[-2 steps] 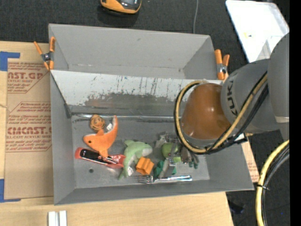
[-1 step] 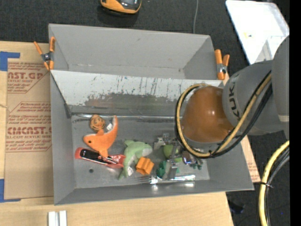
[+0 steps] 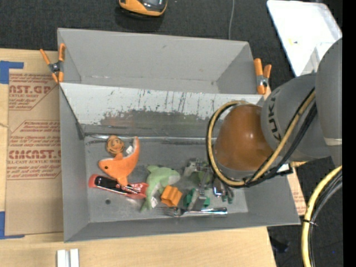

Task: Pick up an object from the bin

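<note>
My gripper [image 3: 218, 191] reaches down into the bin's front right part, mostly hidden under the arm's wrist. It is right over a small clutter there: a dark green piece [image 3: 192, 197], a silver metal piece [image 3: 212, 209] and a greyish bit [image 3: 194, 168]. Just left of these lie a small orange block [image 3: 171, 195] and a pale green soft thing [image 3: 159, 179]. I see nothing held in the gripper.
Further left on the bin floor lie an orange fish-shaped toy [image 3: 120, 166], a small round orange thing [image 3: 115, 144] and a red and black tool [image 3: 118, 186]. The arm comes in from the right over the bin's right wall.
</note>
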You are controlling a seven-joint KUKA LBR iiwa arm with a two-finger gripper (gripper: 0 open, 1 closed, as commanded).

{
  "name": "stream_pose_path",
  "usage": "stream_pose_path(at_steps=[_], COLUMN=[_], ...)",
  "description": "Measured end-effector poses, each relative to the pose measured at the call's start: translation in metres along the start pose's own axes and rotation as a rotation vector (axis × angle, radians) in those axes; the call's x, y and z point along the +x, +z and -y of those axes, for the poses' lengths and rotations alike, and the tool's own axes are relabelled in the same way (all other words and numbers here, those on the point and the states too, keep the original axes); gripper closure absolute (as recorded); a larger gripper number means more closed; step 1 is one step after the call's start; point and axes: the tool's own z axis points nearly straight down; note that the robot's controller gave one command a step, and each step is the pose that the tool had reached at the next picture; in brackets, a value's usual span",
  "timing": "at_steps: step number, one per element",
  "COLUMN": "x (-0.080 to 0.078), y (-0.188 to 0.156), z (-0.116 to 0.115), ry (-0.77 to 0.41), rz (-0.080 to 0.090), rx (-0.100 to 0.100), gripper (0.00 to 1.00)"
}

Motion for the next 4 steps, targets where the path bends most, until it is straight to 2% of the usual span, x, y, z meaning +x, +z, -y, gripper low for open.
stream_pose_path(at_steps=[1,2,3,4], x=[-0.023,-0.011,-0.012,-0.021], y=[0.003,0.003,0.002,0.004], z=[0.062,0.026,0.057,0.064], ry=[-0.206,-0.208,-0.227,-0.22], rz=[-0.006,0.007,0.015,0.009], rx=[-0.002,0.001,-0.002,0.002], gripper=[0.0,0.0,0.0,0.0])
